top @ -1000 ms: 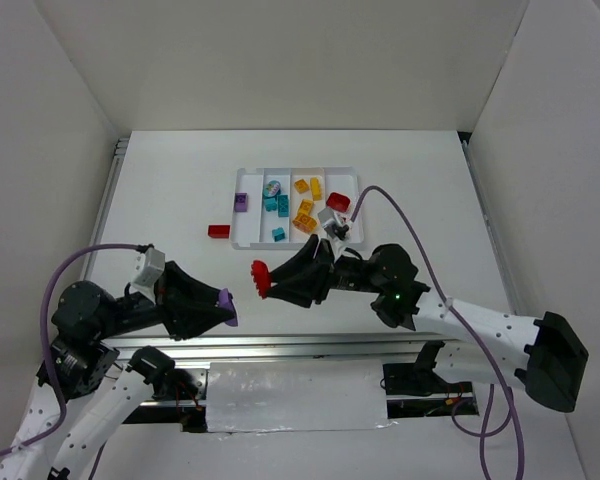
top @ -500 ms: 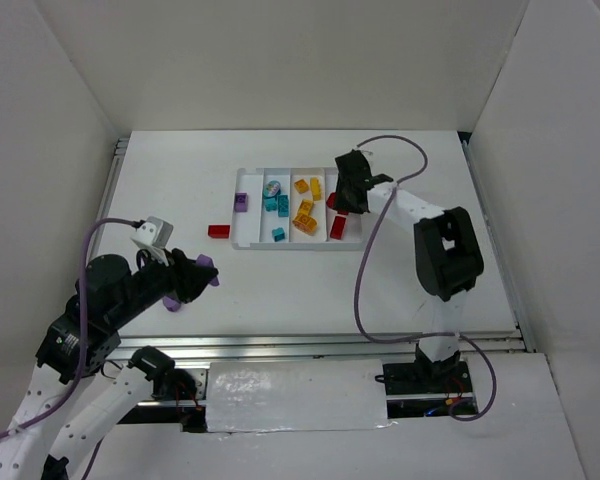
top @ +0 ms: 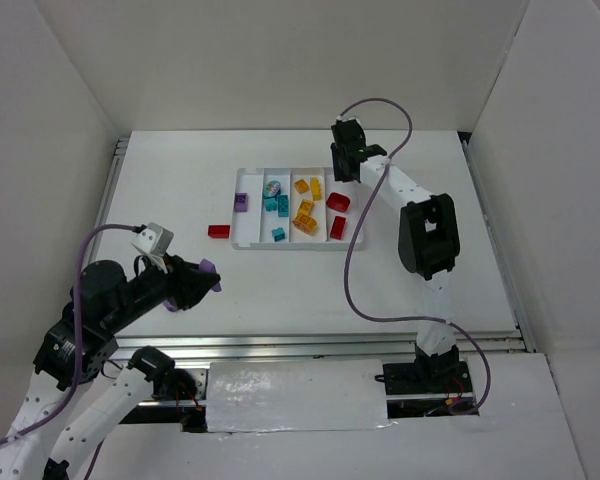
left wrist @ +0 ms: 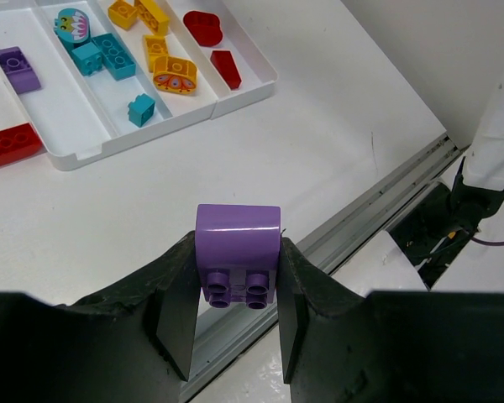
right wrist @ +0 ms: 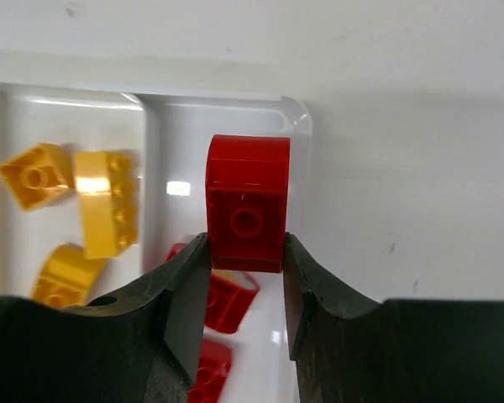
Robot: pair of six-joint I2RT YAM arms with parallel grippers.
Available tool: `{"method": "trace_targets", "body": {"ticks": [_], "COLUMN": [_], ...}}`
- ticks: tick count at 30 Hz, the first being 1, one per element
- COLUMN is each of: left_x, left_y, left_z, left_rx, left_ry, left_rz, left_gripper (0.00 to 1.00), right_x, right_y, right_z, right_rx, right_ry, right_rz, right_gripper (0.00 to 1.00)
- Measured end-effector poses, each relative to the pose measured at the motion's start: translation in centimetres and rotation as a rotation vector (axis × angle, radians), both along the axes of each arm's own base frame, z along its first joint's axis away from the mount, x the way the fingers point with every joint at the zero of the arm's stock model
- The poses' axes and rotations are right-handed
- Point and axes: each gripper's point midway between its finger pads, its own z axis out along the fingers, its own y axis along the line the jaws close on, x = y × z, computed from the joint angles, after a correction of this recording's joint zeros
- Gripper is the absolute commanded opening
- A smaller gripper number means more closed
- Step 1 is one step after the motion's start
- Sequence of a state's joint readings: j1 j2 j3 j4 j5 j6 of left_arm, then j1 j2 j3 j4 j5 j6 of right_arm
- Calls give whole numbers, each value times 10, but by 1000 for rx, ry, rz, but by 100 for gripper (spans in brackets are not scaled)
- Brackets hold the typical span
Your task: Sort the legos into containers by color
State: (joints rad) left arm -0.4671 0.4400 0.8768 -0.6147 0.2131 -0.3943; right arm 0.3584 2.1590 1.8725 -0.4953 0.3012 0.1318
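Top external view: the right arm has swung out from the near edge of the tabletop (top: 180,180) within the last second. It now reaches over the end of the tray (top: 290,245) that faces the far edge. The right end effector (top: 346,165) pinches a red brick (right wrist: 247,214) between its fingers. In the right wrist view that brick hangs above the rightmost compartment (right wrist: 235,122), where other red pieces (right wrist: 227,298) already lie. The yellow-orange ones (right wrist: 105,201) sit in the compartment next to it.

The left arm has also crept a little away from the near-left corner toward the tray. The left end effector (left wrist: 238,273) grips a purple brick (left wrist: 238,252) from both sides, studs pointing back at the camera. It remains well short of the tray, above bare tabletop.

As I read it, the red brick is now lined up with its own colour, so letting go is the likely next step. The purple one has yet to travel to the leftmost compartment, where one purple piece (top: 241,202) rests. Another loose red brick (top: 218,231) lies on the tabletop just beside the tray's left wall, not yet sorted.
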Motion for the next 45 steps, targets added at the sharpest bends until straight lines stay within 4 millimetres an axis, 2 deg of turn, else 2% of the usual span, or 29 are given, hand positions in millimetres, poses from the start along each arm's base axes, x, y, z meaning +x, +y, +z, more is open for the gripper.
{"method": "trace_targets", "body": {"ticks": [5,7,8,13,17,20,22,23,26,28,29,30,32,34,38,41,42,43,45], "left_x": [-4,-5,-5,-2,15,39,59,72,119,156,171,185,213,242,272,285,290,294,300], "left_y": [-2,-3,-3,-4,-2,3,6,7,3,-1,-1,-1,1,-1,-1,-1,-1,-1,-2], "left_z": [3,3,2,-1,-15,-35,-51,-61,-84,-108,-123,-136,-163,-185,-207,-209,-207,-207,-206], "left_rx": [-11,-13,-13,-5,32,63,95,118,169,208,236,259,312,344,378,386,386,388,385], "left_ry": [-15,-17,-16,0,68,172,258,308,427,478,509,538,588,617,629,619,612,605,597], "left_rz": [-22,-28,-30,-24,29,133,218,265,397,469,502,530,577,602,620,621,621,618,615], "left_gripper": [2,2,2,3,0,0,0,0,0,0,0,0,0,0,3,15,20,35,52], "right_x": [3,7,8,9,10,2,-20,-39,-111,-162,-184,-207,-252,-284,-308,-319,-322,-324,-328], "right_y": [-11,-9,-9,-6,-5,-4,-2,-1,13,35,49,61,85,93,91,86,85,82,78], "right_z": [-32,-42,-46,-47,-40,-23,-4,8,48,77,88,97,102,98,90,97,100,106,115], "right_rx": [-105,-118,-121,-115,-96,-48,15,56,189,291,343,395,485,538,577,607,618,630,649], "right_ry": [61,76,83,87,76,60,50,40,-16,-67,-93,-113,-120,-96,-70,-89,-98,-114,-144], "right_rz": [51,72,78,86,72,35,20,17,55,126,169,214,314,371,381,385,387,390,393], "right_gripper": [12,30,46,77,77,77,78,78,81,82,86,99,100,100,100,100,99,99,100]}}
